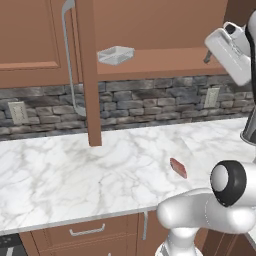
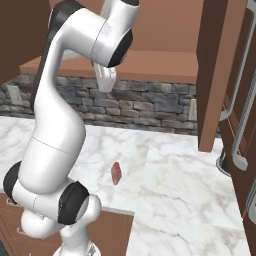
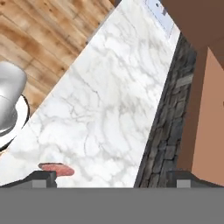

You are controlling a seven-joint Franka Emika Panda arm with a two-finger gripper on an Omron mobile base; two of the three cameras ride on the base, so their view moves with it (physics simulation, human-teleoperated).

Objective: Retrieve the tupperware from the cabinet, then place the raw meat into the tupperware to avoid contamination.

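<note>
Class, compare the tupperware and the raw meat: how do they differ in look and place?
The tupperware is translucent whitish plastic; the raw meat is solid red-pink. The tupperware sits up on the open cabinet shelf; the raw meat lies on the marble counter. The tupperware looks larger. Both are untouched.

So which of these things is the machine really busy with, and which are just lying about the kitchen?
Part of the job:
- tupperware, on the open cabinet shelf
- raw meat, lying on the counter
- pincer, open and holding nothing

Just lying about:
- wall sockets
- stone backsplash
- lower drawers
</note>
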